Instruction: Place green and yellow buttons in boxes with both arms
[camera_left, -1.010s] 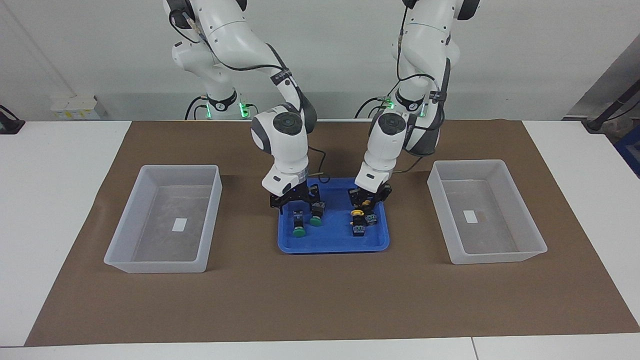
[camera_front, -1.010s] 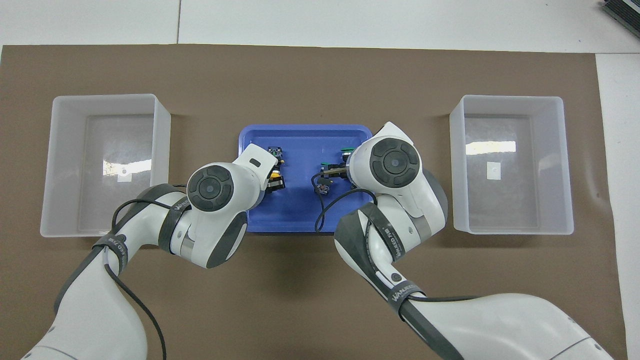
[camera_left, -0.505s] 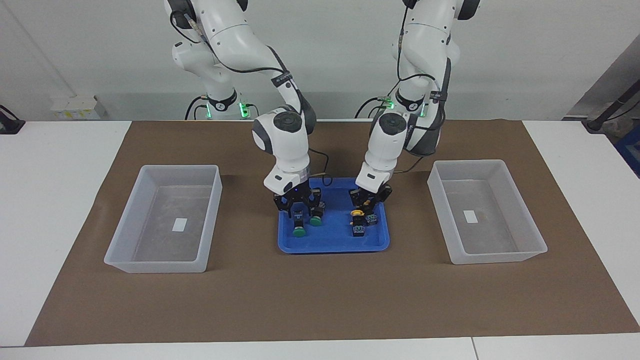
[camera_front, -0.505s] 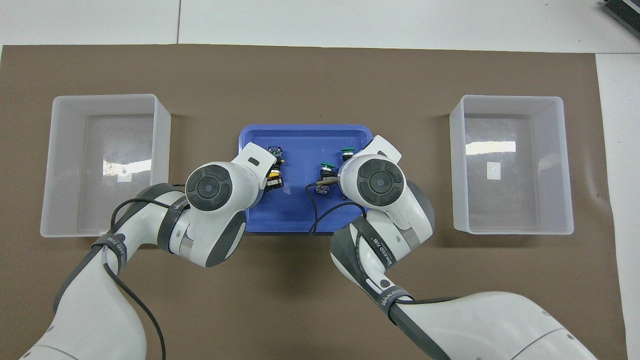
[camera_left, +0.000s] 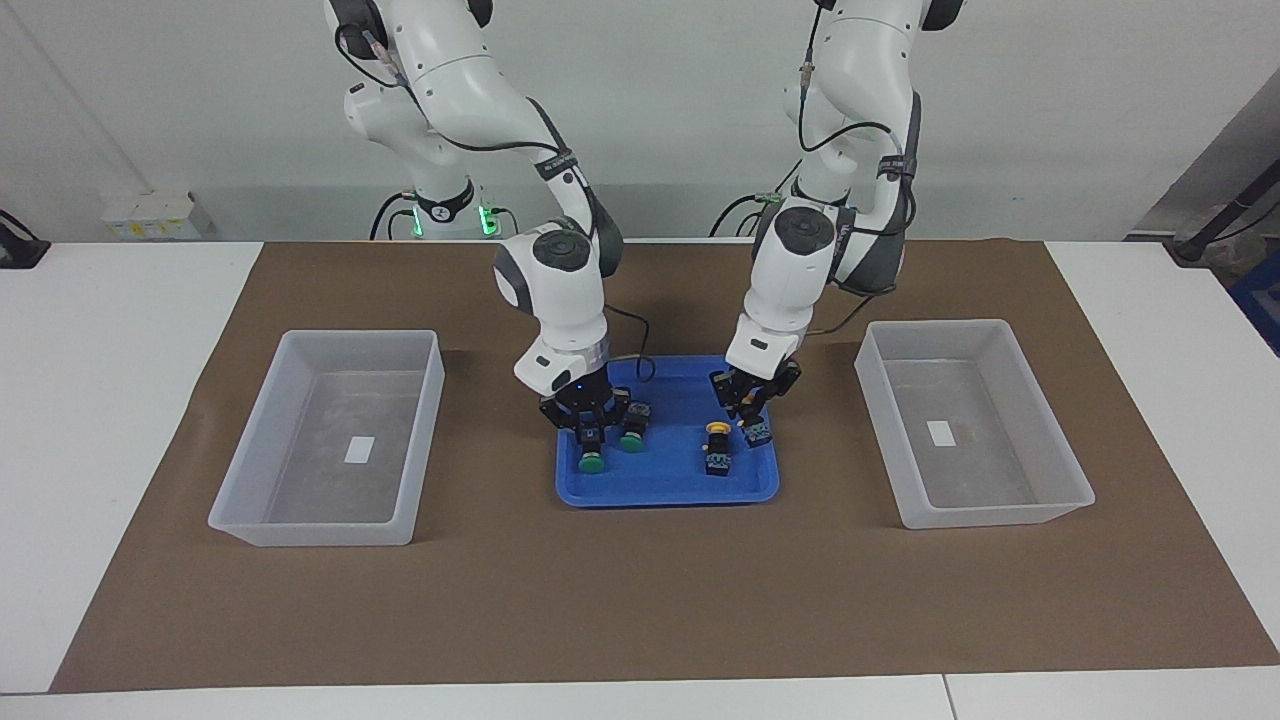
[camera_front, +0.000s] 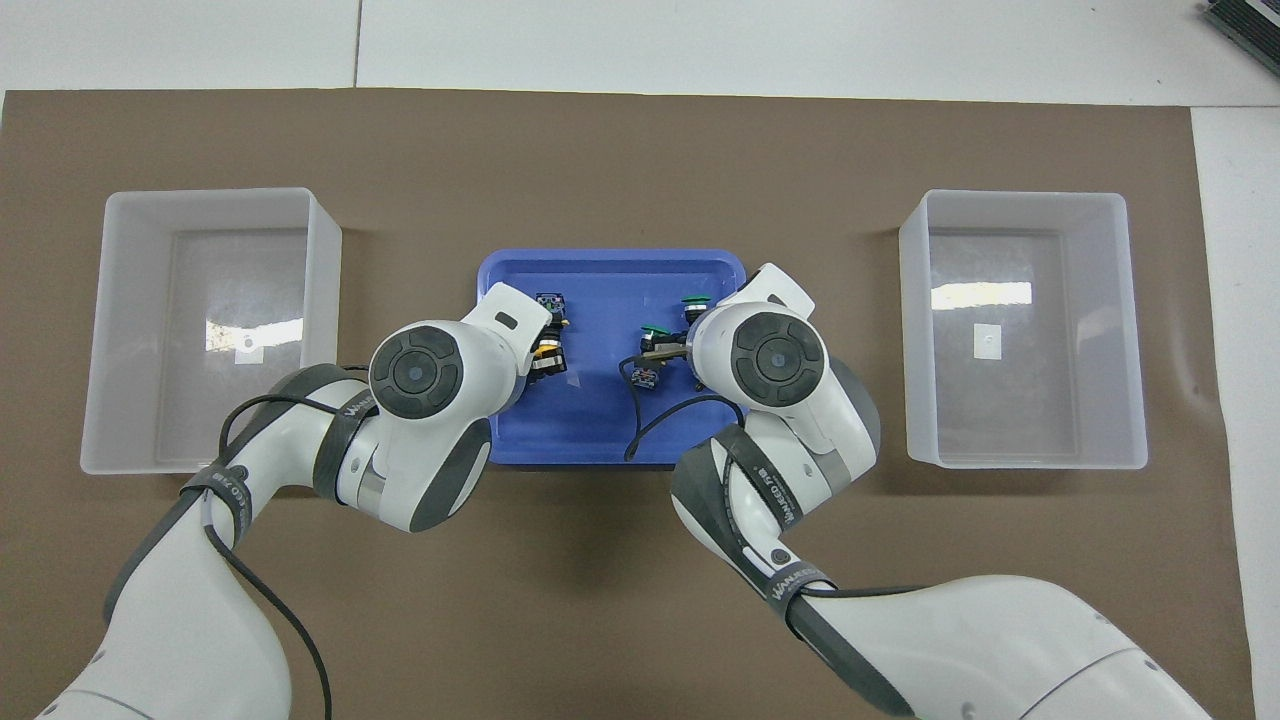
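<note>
Brown mat (camera_left: 640, 600): blue tray (camera_left: 660, 492) holds buttons (camera_left: 717, 445).

White desk (camera_left: 120, 420) under a plain brown mat (camera_left: 640, 590). Two translucent white boxes (camera_left: 330, 440) (camera_left: 970, 425), each with a small white label inside. Blue tray (camera_left: 665, 490) at the mat's middle. On it two green buttons (camera_left: 592, 462) (camera_left: 631, 441) and a yellow button (camera_left: 717, 430), their bodies black with blue. White arms (camera_left: 560, 280) (camera_left: 800, 260) with dark grey joint covers, black cables and black claws (camera_left: 590, 425) (camera_left: 748, 408)
</note>
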